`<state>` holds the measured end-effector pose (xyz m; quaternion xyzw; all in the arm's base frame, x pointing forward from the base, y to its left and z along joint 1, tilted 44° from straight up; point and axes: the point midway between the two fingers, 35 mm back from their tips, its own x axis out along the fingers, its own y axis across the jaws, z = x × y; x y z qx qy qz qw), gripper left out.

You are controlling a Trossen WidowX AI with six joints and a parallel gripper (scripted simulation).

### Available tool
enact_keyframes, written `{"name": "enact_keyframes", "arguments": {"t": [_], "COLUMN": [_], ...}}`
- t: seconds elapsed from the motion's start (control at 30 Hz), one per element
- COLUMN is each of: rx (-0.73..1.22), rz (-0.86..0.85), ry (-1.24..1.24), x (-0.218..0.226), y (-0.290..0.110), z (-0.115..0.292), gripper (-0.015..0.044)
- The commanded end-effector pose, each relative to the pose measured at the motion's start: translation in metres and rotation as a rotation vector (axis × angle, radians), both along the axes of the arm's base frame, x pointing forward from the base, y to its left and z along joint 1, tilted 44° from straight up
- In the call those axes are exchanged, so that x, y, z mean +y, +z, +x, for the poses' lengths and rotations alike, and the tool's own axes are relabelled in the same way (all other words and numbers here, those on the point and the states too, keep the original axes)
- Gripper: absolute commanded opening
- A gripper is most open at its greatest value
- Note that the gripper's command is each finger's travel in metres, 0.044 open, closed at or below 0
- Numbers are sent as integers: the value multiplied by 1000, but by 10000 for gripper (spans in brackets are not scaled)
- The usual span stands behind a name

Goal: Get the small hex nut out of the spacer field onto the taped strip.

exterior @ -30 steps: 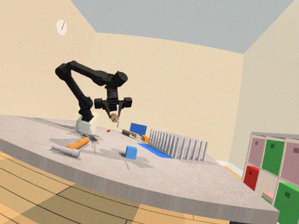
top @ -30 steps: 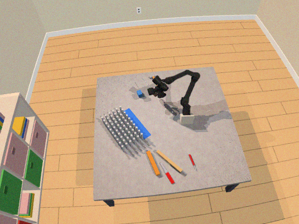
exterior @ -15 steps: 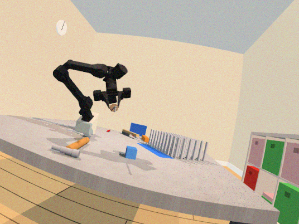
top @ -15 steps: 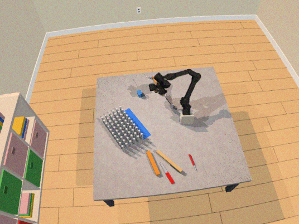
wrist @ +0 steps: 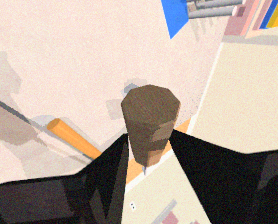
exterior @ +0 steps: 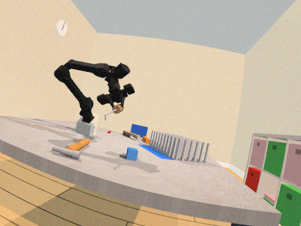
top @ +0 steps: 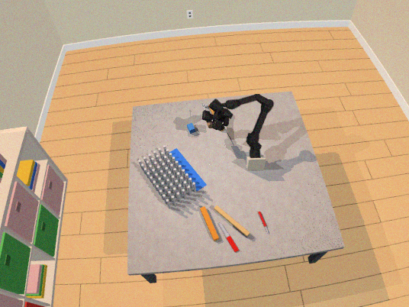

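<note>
My gripper [top: 217, 121] [exterior: 118, 108] [wrist: 148, 135] is shut on the brown wooden handle of a hook tool, held above the table. The tool's thin metal rod [exterior: 110, 112] slants out from the handle, and its tip bends downward. The handle [wrist: 150, 106] fills the middle of the wrist view. The standing metal spacers [top: 168, 175] [exterior: 183, 147] form a dense upright field, apart from the gripper. The blue taped strip [top: 191, 169] [exterior: 157, 152] [wrist: 175, 20] lies along the field's front side. I cannot make out the hex nut in any view.
A blue block [top: 191, 127] [exterior: 132, 154] lies near the gripper. An orange-handled tool [exterior: 80, 144] [wrist: 75, 140] with a grey cylindrical head [exterior: 65, 152] lies near the table edge. An orange bar [top: 209, 224], a wooden-handled tool [top: 232, 221] and two red-handled tools [top: 232, 243] [top: 262, 218] lie beyond the field.
</note>
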<state>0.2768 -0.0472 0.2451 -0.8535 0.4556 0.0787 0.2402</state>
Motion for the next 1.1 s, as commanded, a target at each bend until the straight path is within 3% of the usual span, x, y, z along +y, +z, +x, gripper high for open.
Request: {"name": "enact_keyframes", "arguments": {"t": [0.0, 1.07], "rx": [-81, -696], "rz": [89, 849], "ry": [-26, -396], "x": [5, 30], "y": [-1, -12], "z": [4, 19], "gripper": [0, 0]}}
